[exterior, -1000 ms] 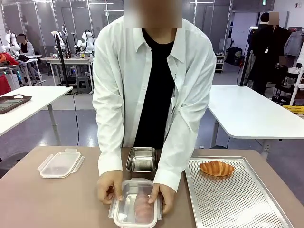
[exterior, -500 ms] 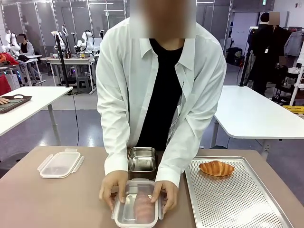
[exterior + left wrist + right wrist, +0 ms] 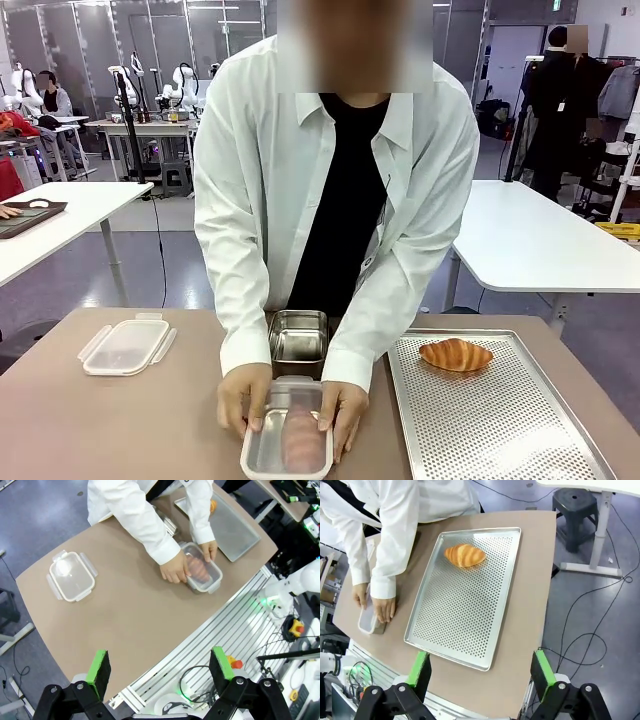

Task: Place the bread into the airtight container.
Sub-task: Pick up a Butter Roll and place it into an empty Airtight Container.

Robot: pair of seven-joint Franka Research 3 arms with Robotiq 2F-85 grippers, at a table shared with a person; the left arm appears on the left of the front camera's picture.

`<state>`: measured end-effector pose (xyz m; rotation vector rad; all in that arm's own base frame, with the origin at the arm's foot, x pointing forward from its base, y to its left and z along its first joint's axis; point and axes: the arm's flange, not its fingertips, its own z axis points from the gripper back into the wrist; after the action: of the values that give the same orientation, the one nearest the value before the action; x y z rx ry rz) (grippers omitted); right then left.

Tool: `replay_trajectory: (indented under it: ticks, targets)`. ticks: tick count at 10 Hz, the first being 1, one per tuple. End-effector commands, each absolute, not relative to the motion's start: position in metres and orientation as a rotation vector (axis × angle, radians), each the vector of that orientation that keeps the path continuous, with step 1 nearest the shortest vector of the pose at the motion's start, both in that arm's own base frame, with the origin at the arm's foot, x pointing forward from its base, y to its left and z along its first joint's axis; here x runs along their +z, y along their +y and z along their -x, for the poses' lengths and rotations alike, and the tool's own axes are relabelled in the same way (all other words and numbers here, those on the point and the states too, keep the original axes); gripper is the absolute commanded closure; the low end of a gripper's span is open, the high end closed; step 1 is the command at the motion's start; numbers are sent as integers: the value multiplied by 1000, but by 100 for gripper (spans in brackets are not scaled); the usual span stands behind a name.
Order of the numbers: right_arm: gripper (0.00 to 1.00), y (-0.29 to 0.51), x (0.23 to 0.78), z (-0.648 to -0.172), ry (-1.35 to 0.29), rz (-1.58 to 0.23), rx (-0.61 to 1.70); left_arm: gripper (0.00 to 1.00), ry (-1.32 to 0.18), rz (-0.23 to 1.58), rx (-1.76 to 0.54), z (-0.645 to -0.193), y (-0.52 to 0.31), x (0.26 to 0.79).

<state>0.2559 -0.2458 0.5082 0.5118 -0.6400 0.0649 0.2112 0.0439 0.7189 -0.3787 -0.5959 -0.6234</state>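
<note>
A golden croissant-shaped bread (image 3: 456,354) lies at the far end of the perforated metal tray (image 3: 500,425), also seen in the right wrist view as bread (image 3: 465,555). Near the table's front edge stands the airtight container (image 3: 288,442), a steel box under a clear lid with a brownish loaf inside. The person's hands (image 3: 344,410) press on both its sides; from above they sit at the container (image 3: 202,572). My left gripper (image 3: 161,667) hangs open high above the table. My right gripper (image 3: 481,669) hangs open short of the tray's near corner.
A second steel box (image 3: 298,338) stands open just behind the lidded one. A clear plastic lid with clip flaps (image 3: 127,345) lies at the table's left. The tray (image 3: 465,612) covers the right side. The person leans over the far edge.
The person has leaned further in, and the hands and the lidded container have shifted slightly right and toward me. The lid's side flaps no longer stick out. Neither arm has moved.
</note>
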Motion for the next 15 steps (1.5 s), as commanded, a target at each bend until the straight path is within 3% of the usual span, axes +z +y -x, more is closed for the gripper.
replay_trajectory:
  ticks: [1,11,15]
  targets:
    - [0,-247,510,-257,-644,-520,67,0,-596,367,-633,-212,44,720]
    - [0,-246,508,-256,-640,-512,65,0,-596,367,-633,-212,44,720]
    - [0,-124,560,-311,-528,-213,747,0,-596,367,-633,-212,44,720]
